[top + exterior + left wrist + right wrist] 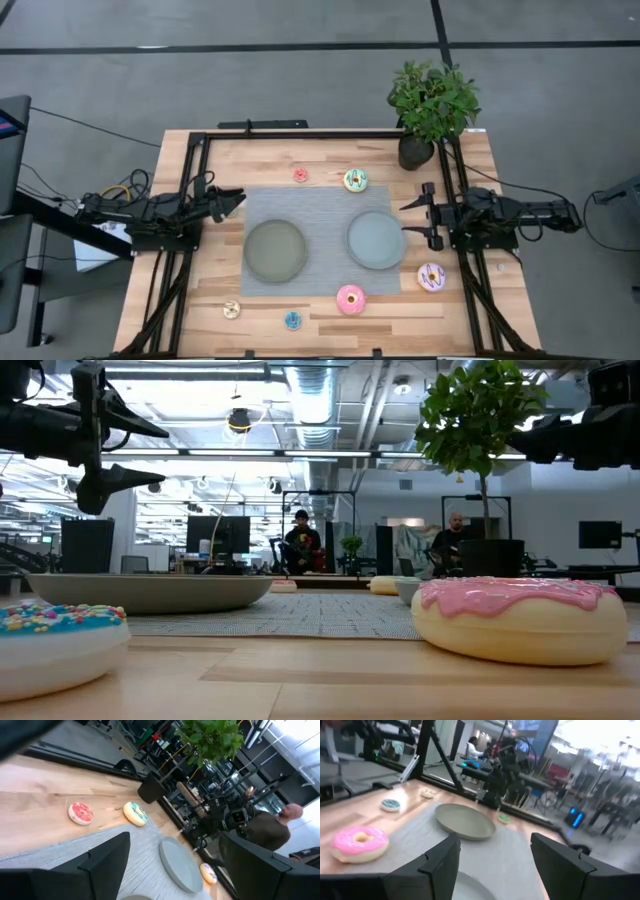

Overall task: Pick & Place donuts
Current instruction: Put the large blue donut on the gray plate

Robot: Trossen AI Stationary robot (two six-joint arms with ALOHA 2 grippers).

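Two dark robot arms hover at either side of a pale wooden table, neither holding anything. The left hand hangs just off the left edge of a grey woven mat, its fingers spread apart; the right hand, fingers likewise apart, sits above the right rim of the grey-blue round plate.

Both that plate and the grey-green round plate to its left lie empty on the mat. Seven toy ring donuts are visible, all loose on the table around it: a small red donut and a larger green-and-white sprinkled donut on the far side, a white-and-purple sprinkled donut at the right, a small green donut by the left hand, and a pink-iced donut, a tiny blue donut and a tiny cream donut along the near side. A potted green plant stands at the far right corner.

No pick appears to have begun. The white-and-purple donut lies nearest the right hand; a clean grasp would likely mean coming straight down with one finger through the ring's hole, closing gently on the slick icing, then lifting clear of the plate's rim before setting it down. The left hand's closest target looks like the small green donut.
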